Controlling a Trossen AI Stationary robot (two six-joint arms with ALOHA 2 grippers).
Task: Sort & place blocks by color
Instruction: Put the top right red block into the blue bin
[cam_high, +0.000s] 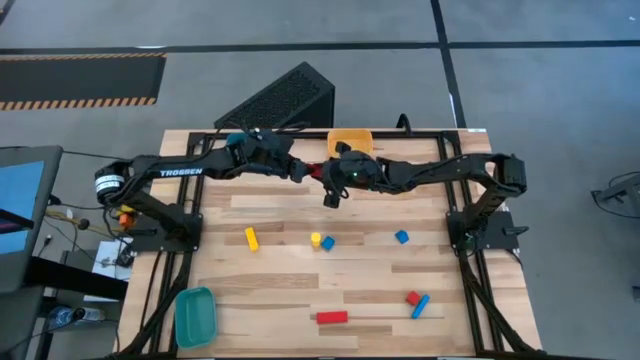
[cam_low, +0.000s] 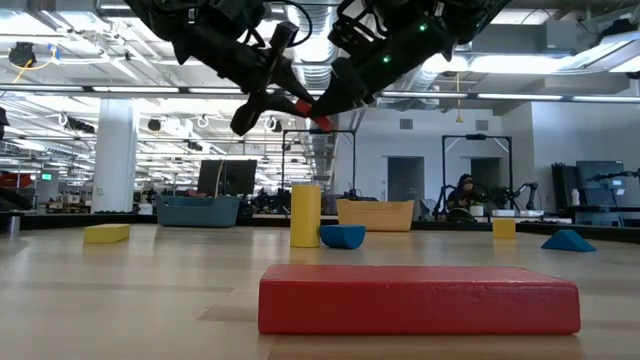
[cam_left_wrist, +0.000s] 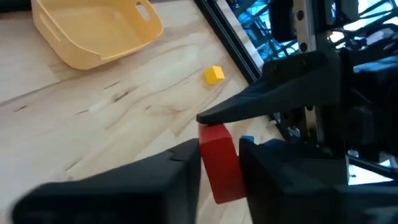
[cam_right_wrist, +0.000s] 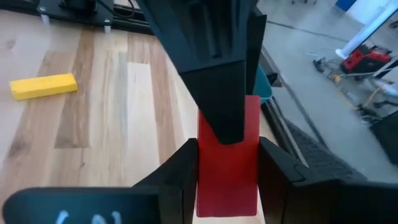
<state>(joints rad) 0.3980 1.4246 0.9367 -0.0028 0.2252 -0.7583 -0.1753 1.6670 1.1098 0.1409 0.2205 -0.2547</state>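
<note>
Gripping: left hand (cam_high: 306, 171) and right hand (cam_high: 325, 172) both clamped the red block (cam_high: 315, 170) mid-air, upper centre of the high view, beside the yellow bin (cam_high: 350, 139).
Risk: an ill-timed release could have dropped or twisted it.
Views: all views showed both pairs of fingers (cam_right_wrist: 224, 93) on it.

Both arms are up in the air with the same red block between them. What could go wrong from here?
1. Both the left gripper and the right gripper have fingers on the red block. If either arm pulls away before the other lets go, the block may twist or slip.
2. The handover is high above the table, so a dropped block could bounce among the loose blocks.
3. The fingers overlap closely and may collide.
</note>
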